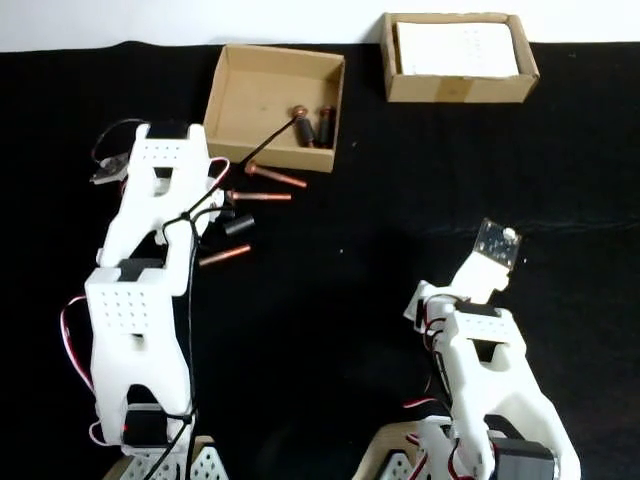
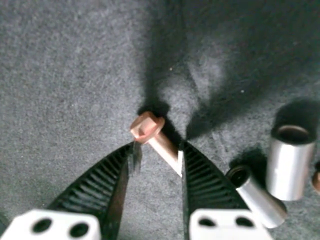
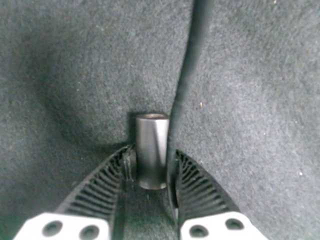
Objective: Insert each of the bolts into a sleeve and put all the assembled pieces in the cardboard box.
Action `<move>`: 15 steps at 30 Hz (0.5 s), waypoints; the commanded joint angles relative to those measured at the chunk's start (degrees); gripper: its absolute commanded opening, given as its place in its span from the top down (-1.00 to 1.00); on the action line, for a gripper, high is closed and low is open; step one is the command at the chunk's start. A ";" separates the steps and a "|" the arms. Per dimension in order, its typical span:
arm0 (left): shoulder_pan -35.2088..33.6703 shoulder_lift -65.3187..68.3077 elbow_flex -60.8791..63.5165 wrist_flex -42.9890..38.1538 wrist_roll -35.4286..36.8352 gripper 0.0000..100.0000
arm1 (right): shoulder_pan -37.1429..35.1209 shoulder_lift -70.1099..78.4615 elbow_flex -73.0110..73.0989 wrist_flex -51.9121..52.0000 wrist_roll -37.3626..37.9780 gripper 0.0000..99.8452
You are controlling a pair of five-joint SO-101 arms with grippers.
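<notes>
My left gripper (image 2: pixel 157 152) is down at the black cloth with its fingers a little apart on either side of a copper bolt (image 2: pixel 154 134). The bolt lies slantwise, its shaft against one finger and a gap at the other. Two metal sleeves (image 2: pixel 289 160) (image 2: pixel 257 197) lie just beside it. My right gripper (image 3: pixel 150 156) is shut on a dark sleeve (image 3: pixel 151 147) that stands upright between its fingers. In the high view the left gripper (image 1: pixel 218 205) sits beside the loose bolts (image 1: pixel 275 176) (image 1: pixel 262 196) (image 1: pixel 225 255). The cardboard box (image 1: pixel 255 75) holds two assembled pieces (image 1: pixel 312 126).
A second cardboard box (image 1: pixel 458 88) with a white sheet inside stands at the back right. A black cable (image 3: pixel 187 75) runs beside the held sleeve. Another black cable (image 1: pixel 250 160) crosses from the left arm toward the box. Open cloth lies between the two arms.
</notes>
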 commanded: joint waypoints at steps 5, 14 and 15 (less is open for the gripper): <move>3.56 4.70 -4.18 4.31 -1.49 0.61 | 0.48 -0.22 0.40 -0.40 -0.09 0.99; 4.44 4.97 -4.18 4.40 -2.99 0.60 | 0.48 -0.22 0.31 1.45 0.00 0.99; 4.44 5.14 -4.35 4.31 -2.99 0.60 | 0.48 -0.22 0.31 1.45 0.00 0.99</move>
